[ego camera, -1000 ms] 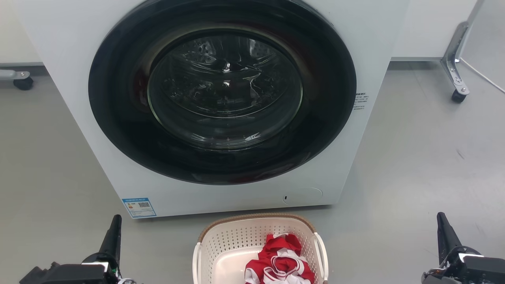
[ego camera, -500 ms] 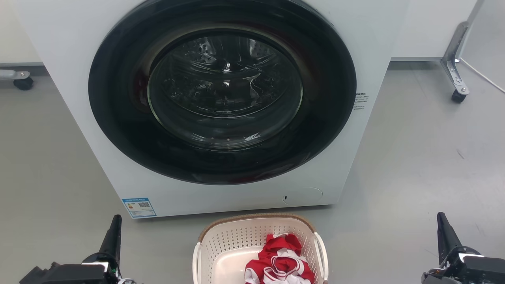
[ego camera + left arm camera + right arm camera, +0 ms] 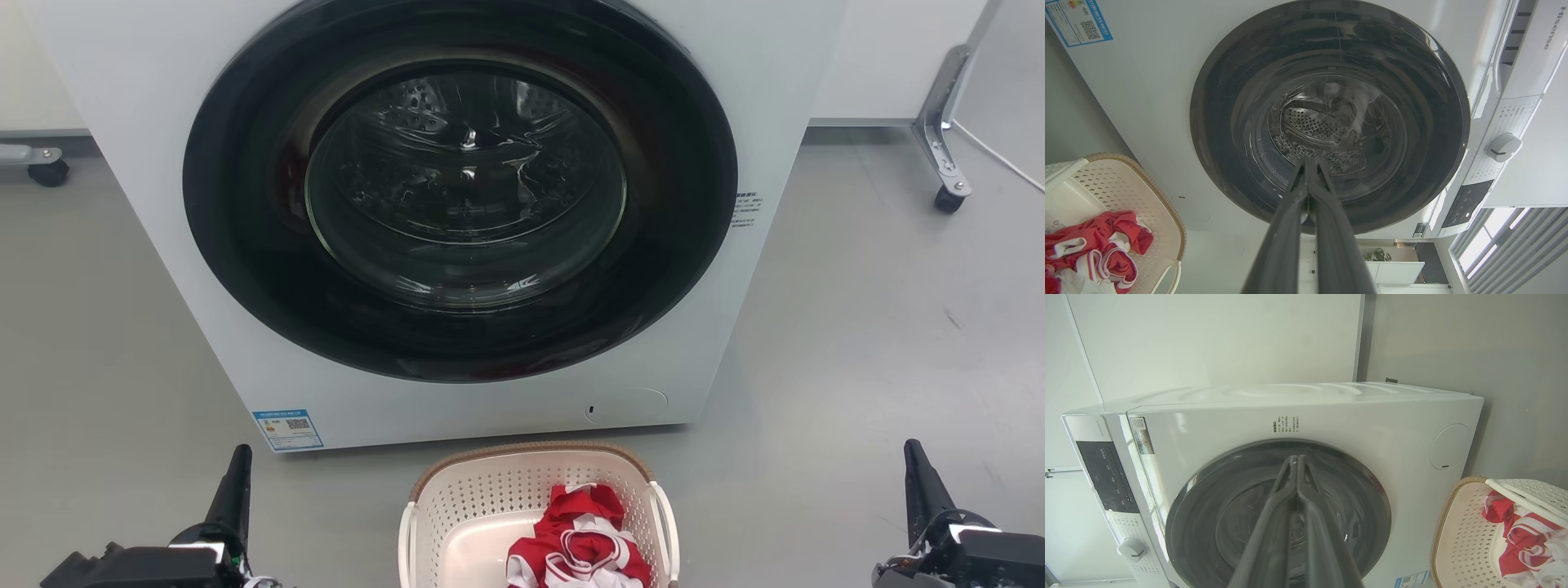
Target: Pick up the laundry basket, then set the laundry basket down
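The left gripper (image 3: 242, 454) sits low at the head view's left and the right gripper (image 3: 913, 451) low at its right. Both point forward, each with its jaws pressed tight together.

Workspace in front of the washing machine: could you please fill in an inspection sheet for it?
Surface: grey floor, smooth, with faint scuffs.
Job's things: laundry basket stands on the floor just before the washing machine, holding a red and white garment; nothing grips it.
Clutter: nothing seen.
Grippers: left gripper and right gripper are shut and empty, one on either side of the basket, apart from it.
Cables: thin white cable on the floor, far right.
Surroundings: washer door closed; wheeled metal leg at right; castor at left.
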### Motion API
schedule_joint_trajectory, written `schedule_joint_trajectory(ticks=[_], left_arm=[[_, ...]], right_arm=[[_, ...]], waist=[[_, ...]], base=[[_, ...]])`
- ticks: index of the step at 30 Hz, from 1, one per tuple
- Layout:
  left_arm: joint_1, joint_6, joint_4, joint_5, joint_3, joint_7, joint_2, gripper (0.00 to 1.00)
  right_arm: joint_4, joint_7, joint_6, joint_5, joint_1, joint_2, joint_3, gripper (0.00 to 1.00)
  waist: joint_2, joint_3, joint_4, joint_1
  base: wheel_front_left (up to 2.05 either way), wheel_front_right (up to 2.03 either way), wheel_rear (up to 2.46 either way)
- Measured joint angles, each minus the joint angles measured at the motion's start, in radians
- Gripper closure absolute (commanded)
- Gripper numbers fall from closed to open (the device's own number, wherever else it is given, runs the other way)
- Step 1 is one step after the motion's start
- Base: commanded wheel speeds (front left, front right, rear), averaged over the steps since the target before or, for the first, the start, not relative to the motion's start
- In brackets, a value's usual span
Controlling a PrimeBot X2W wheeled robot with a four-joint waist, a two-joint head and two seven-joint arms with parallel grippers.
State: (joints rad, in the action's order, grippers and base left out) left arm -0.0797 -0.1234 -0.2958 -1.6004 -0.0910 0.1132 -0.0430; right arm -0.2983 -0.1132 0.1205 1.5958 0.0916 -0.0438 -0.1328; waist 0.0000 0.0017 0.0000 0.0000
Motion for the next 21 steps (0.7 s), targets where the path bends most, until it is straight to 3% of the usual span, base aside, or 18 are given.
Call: schedule_joint_trajectory(ticks=[21], left_arm=[[0.0,0.0,0.0,0.0,0.0,0.0,0.0,1.0]], right_arm=[[0.0,0.0,0.0,0.0,0.0,0.0,0.0,1.0]], waist=[[0.0,0.0,0.0,0.0]], base=[[0.0,0.0,0.0]])
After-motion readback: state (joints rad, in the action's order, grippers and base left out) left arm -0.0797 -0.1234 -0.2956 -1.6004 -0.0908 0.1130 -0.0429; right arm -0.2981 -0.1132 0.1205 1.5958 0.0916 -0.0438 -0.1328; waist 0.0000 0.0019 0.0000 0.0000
